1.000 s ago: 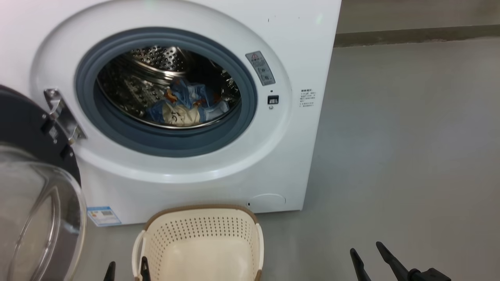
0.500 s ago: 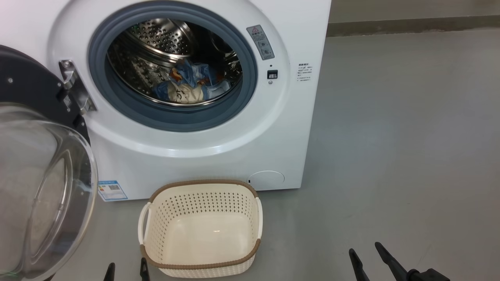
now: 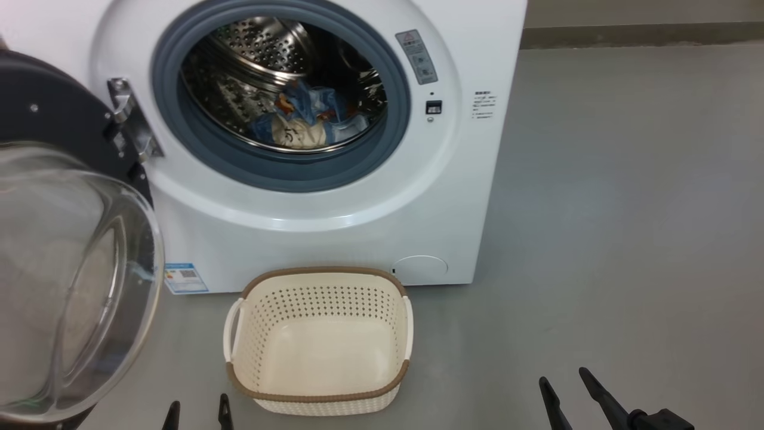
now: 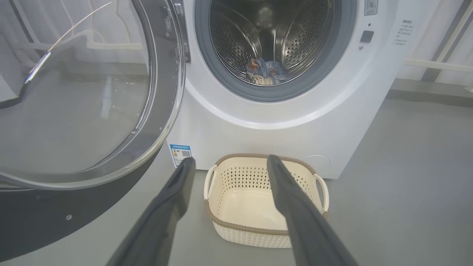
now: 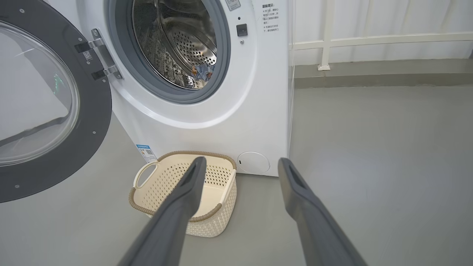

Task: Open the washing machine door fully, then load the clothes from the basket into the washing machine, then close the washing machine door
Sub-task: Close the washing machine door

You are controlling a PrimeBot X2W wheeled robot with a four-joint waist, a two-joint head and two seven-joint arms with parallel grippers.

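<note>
A: How are the left pincer (image 3: 197, 415) and right pincer (image 3: 564, 388) set?
B: Both low, spread wide, pinching nothing, fingers pointing toward the washing machine (image 3: 334, 233).
A: And the clothes (image 3: 304, 119)?
B: Lying in the drum (image 3: 262, 42). The basket (image 3: 322, 272) sits on the floor (image 3: 597, 239) just before the machine, nearer the left pincer. The washing machine door (image 3: 54, 113) stands swung open at the left.

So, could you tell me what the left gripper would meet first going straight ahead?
Probably the washing machine, on its white front, passing above the basket; the left gripper's height is unclear.
</note>
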